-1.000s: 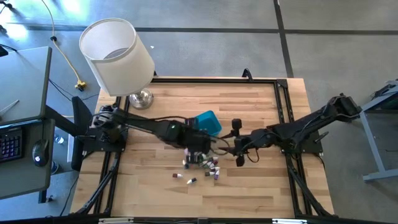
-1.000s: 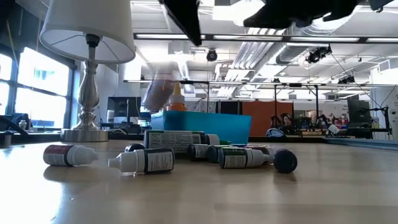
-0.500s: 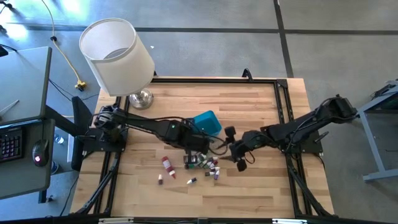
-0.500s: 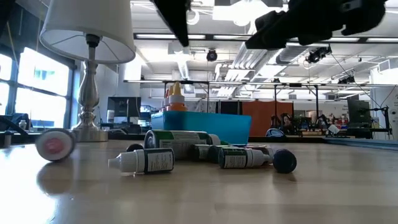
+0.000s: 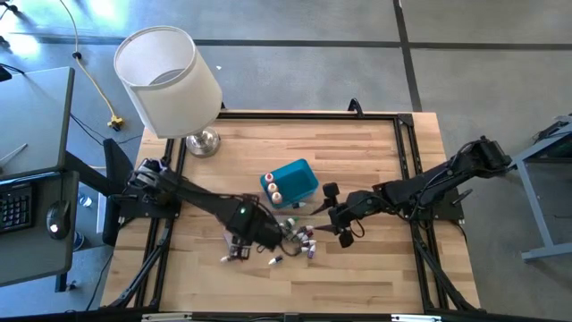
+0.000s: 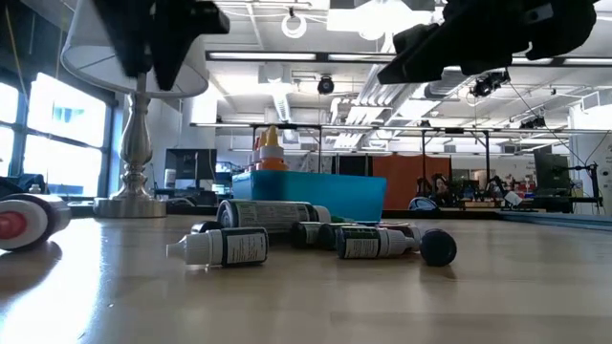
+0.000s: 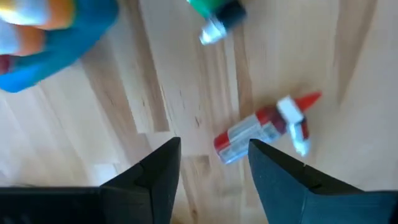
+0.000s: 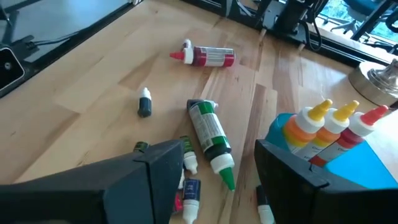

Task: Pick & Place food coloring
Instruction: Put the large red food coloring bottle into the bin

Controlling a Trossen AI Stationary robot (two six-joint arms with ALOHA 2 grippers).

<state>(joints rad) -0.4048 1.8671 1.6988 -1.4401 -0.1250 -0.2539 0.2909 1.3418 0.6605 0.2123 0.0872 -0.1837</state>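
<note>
Tiny plastic food-coloring bottles and tubes [image 5: 299,238] lie scattered at the wooden table's [image 5: 375,152] lower centre; three stand in the small teal rectangular plastic bin [image 5: 295,176]. Left gripper [image 7: 211,163], fingers parted and empty, hovers over a red tube [image 7: 264,127]. Right gripper [image 8: 217,165] hangs released above the green tube [image 8: 210,134].

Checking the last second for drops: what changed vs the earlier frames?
The left gripper swung from beside the teal bin toward the front-left, fingers open over the red tube, which rolled left across the table. The right gripper crept toward the bottle pile. Bin, pile and lamp stayed put.
</note>
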